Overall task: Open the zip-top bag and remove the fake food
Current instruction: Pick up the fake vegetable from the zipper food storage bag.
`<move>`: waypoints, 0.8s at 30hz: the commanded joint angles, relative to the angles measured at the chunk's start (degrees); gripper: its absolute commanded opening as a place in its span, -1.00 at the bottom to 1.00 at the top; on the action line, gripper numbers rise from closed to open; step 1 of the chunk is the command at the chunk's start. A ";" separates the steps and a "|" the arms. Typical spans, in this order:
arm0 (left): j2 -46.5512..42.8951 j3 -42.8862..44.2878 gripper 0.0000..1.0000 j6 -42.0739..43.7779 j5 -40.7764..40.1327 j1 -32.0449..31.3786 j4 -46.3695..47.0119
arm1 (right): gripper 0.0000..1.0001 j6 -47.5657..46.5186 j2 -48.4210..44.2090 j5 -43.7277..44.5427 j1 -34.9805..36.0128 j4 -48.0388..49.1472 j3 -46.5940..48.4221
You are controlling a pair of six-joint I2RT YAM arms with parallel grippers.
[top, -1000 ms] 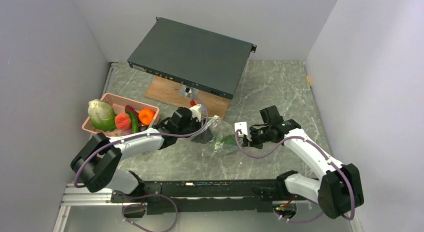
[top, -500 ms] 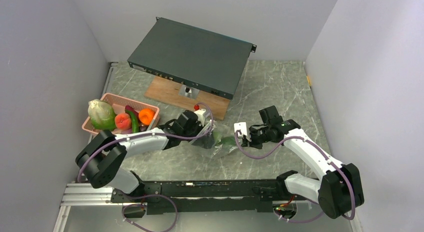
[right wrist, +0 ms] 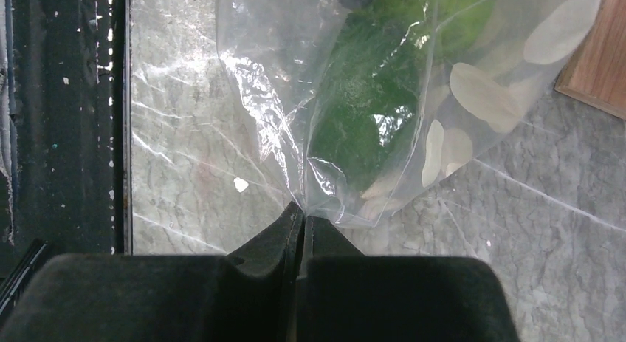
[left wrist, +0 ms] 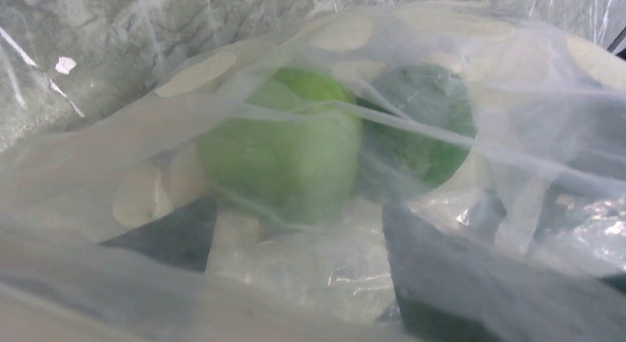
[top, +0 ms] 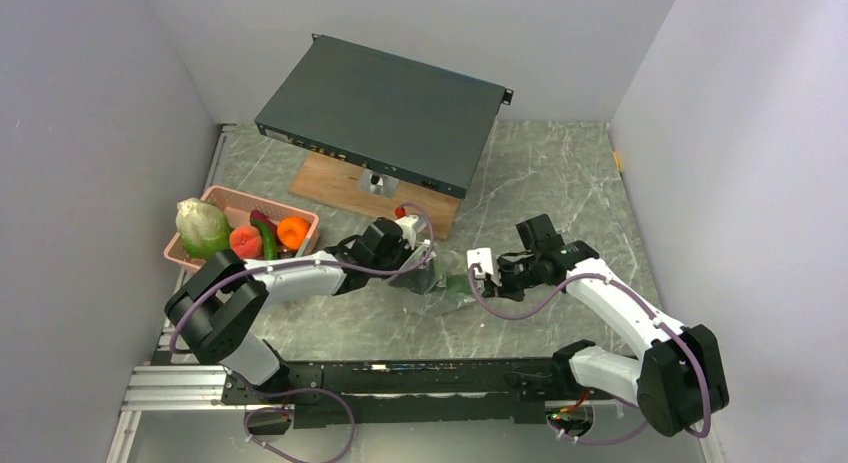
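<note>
From above, the zip-top bag [top: 447, 286] lies on the marble table [top: 560, 173] between the two arms, in front of the wooden board [top: 330, 178] that carries a black rack unit [top: 385, 108]. The left gripper [top: 418, 266] presses against the bag's left side. The right gripper [top: 483, 270] meets its right edge. Well apart to the left, a pink mesh basket [top: 240, 194] holds a pale green leafy head [top: 203, 230], a red-pink fruit [top: 245, 242] and an orange ball [top: 293, 232].

In the left wrist view, crinkled clear plastic fills the frame. Inside the bag a light green fruit [left wrist: 284, 161] sits touching a dark green piece [left wrist: 422, 128], both just beyond the fingers [left wrist: 166, 238]. The fingers show as two dark shapes behind the film at lower left and lower right. They stand wide apart, with nothing clamped between them.

In the right wrist view, the two black fingers are pressed together and pinch the near edge of the bag between their tips. The bag spreads away from that pinch, with the dark green piece just past it under the plastic. A black rail [right wrist: 59, 120] runs along the left, and the wooden board shows at the upper right.
</note>
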 commanded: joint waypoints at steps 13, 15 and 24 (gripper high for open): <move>6.26 6.66 -0.13 -0.37 -6.06 -2.85 -1.83 | -1.00 1.48 -1.13 -2.18 0.40 2.95 -1.39; 5.32 6.24 -0.41 -0.24 -6.34 -2.82 -1.70 | -1.00 1.68 -1.30 -2.16 0.05 3.07 -1.53; -1.94 2.69 0.40 -0.32 -6.10 -2.81 -0.07 | -1.00 1.81 -2.49 -2.45 -1.43 2.52 -2.59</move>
